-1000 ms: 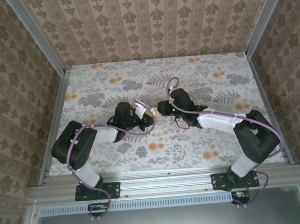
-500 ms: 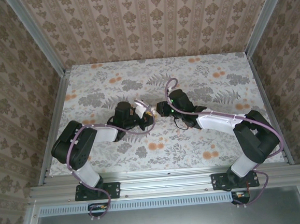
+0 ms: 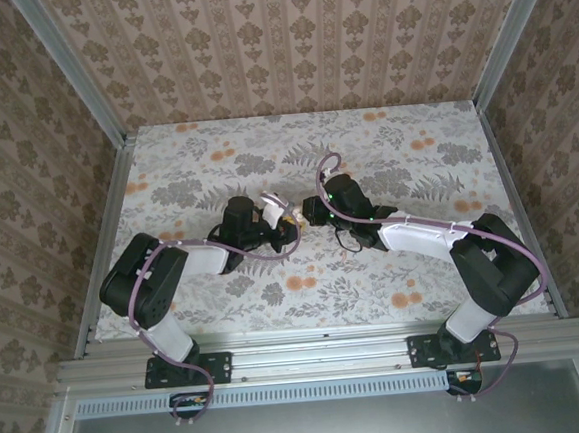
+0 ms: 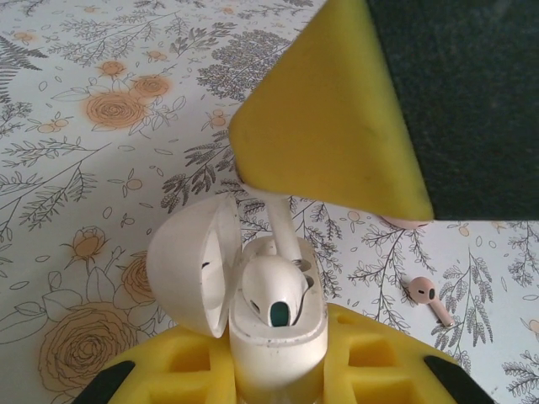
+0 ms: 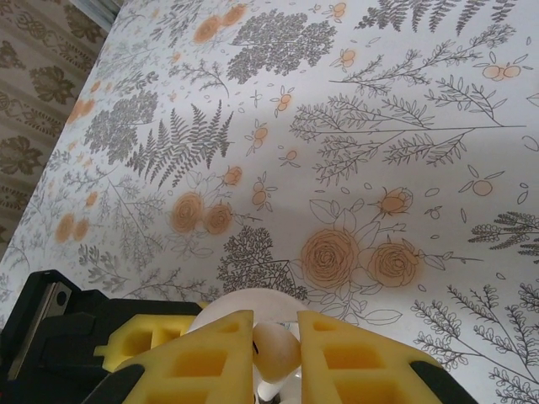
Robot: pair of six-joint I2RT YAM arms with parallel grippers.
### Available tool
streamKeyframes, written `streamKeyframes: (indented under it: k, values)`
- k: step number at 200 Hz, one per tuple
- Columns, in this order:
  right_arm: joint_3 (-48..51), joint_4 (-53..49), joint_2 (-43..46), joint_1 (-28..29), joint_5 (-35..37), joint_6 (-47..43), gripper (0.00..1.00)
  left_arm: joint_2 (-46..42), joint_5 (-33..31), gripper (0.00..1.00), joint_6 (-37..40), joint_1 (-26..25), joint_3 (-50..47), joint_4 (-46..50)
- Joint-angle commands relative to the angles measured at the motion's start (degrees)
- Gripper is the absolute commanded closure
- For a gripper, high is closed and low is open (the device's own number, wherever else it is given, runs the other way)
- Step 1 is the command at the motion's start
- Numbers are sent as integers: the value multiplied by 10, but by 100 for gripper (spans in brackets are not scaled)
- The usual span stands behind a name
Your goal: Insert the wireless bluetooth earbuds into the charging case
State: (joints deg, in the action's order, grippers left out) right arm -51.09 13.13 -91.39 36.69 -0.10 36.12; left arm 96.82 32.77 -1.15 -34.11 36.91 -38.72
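Right gripper [image 5: 275,326] in place, pinching earbud [image 5: 274,352] in case [image 4: 282,338]

**Enclosed robotics test cell with homely decor**

A small walled-in robot rig seen from above. Bare aluminium frame posts [image 3: 69,68] hold three walls papered in beige damask wallpaper [image 3: 296,45]. The surface [image 3: 364,140] is covered with a print of grey ferns and orange flowers. A left arm [image 3: 139,283] and a right arm [image 3: 489,261], both black and white, are bolted to an aluminium rail [image 3: 320,352] at the near edge and trail purple cables [image 3: 322,166]. The left claw [image 4: 278,370] and right claw [image 5: 275,353] wear yellow foam pads.
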Motion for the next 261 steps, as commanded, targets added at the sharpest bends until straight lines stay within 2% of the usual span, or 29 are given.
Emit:
streamKeyframes:
  k: [1,86,175,261]
  values:
    - [-2,1,-2,7,11,-10,83,-8,13,93,-5,-4,18,-7]
    - [23,4,21,15,21,-41,83,-5,-1,93,-44,0,19,-34]
    - [49,61,38,21,-15,-61,79,-12,4,93,-33,0,19,-31]
    - [46,71,31,21,-38,-56,77,-21,8,92,-23,0,16,-27]
